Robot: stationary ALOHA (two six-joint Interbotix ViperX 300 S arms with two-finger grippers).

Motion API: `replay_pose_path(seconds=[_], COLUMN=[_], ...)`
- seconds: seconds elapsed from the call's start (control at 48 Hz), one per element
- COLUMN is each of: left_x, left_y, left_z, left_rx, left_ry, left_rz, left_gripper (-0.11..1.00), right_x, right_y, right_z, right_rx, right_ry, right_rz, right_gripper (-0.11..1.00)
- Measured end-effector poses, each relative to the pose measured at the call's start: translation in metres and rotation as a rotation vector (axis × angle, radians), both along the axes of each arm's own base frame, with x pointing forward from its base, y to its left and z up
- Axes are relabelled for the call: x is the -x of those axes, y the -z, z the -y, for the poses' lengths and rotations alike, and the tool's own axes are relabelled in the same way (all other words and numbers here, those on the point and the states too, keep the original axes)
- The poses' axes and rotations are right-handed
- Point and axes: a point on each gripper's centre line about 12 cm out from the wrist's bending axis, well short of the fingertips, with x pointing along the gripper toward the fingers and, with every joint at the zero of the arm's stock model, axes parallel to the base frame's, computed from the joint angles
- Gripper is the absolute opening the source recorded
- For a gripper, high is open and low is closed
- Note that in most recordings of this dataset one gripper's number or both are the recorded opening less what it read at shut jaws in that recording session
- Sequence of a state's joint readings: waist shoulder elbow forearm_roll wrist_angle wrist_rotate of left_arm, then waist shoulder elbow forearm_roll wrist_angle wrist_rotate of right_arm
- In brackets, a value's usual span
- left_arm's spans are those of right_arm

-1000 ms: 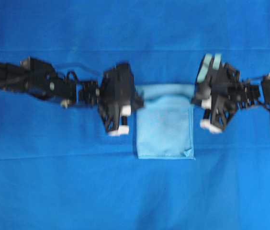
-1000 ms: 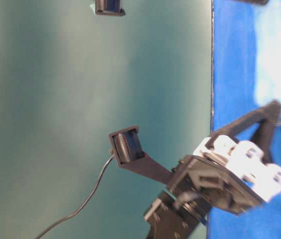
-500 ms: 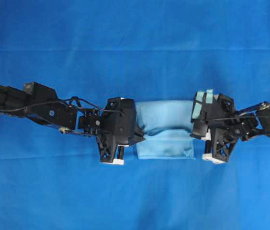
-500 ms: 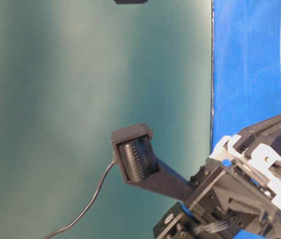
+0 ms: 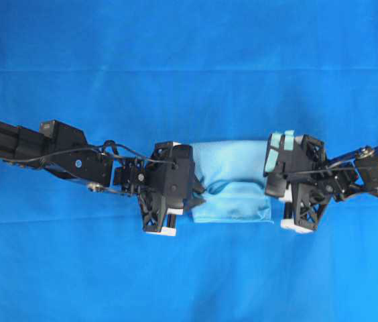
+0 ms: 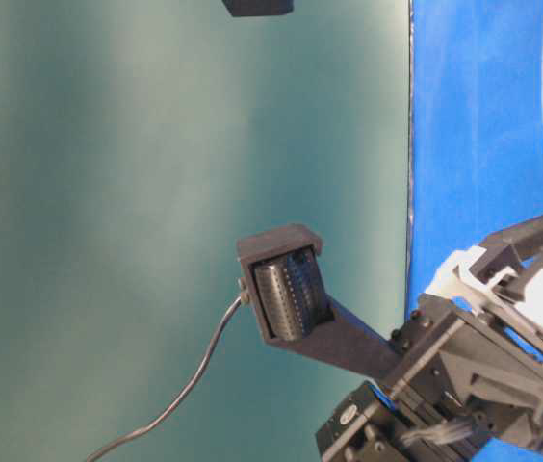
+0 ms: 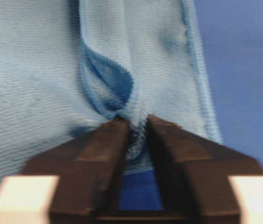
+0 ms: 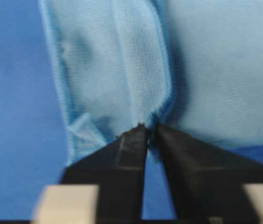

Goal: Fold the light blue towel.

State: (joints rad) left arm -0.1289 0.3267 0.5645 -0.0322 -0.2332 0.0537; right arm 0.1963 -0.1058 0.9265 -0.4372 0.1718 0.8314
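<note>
- Releasing seems to be under way at the left pincer (image 7: 136,135): in its wrist view the dark fingers (image 7: 99,149) stand a little apart, with a puckered tuck of the light blue towel (image 7: 38,84) still bunched between the tips, so cloth is caught there though the squeeze looks slack.
- Across the cloth, the right pincer (image 8: 148,133) shows a narrow slit between its tips, which sit right at the towel's stitched hem (whether any cloth is still nipped there, I cannot tell).
- From overhead the towel (image 5: 232,181) lies on the blue tabletop (image 5: 189,40) as a squat folded packet between the left pincer (image 5: 196,194) and the right pincer (image 5: 273,184), each at one short end.
- A second ago the towel reached farther toward the top of the overhead view, a tall rectangle with its upper edge lifted; now that edge has been carried over and down, shortening it somewhat.
- Half a second ago the packet already had this shape; since then the arms have barely shifted.
- I judge this fold laid, with letting go and backing off clear of the cloth as the step in hand; a snagged hem could drag the layer open.
</note>
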Motion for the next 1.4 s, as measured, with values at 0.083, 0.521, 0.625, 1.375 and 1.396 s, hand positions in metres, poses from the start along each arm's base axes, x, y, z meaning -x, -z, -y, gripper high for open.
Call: replay_pose_path(seconds=[0.083, 0.521, 0.625, 1.375, 1.396], left_x=[0.001, 0.035, 0.052, 0.234, 0.238], left_y=[0.001, -0.066, -0.091, -0.160, -0.158], left_z=[0.005, 0.003, 0.001, -0.039, -0.039], left_rx=[0.000, 0.009, 0.016, 0.053, 0.053], left_ry=[0.011, 0.022, 0.021, -0.040, -0.041], left_rz=[-0.003, 0.055, 0.094, 0.490, 0.493], left_gripper=[0.51, 0.66, 0.66, 0.66, 0.66], right_x=[-0.002, 0.015, 0.027, 0.134, 0.136], right_y=[-0.001, -0.049, -0.068, -0.114, -0.112], right_z=[-0.006, -0.011, -0.005, 0.050, 0.051], right_rx=[-0.002, 0.062, 0.083, 0.209, 0.210], right_ry=[-0.016, -0.025, -0.014, 0.018, 0.022], right_rz=[0.004, 0.029, 0.061, 0.475, 0.479], right_gripper=[0.56, 0.60, 0.60, 0.60, 0.60])
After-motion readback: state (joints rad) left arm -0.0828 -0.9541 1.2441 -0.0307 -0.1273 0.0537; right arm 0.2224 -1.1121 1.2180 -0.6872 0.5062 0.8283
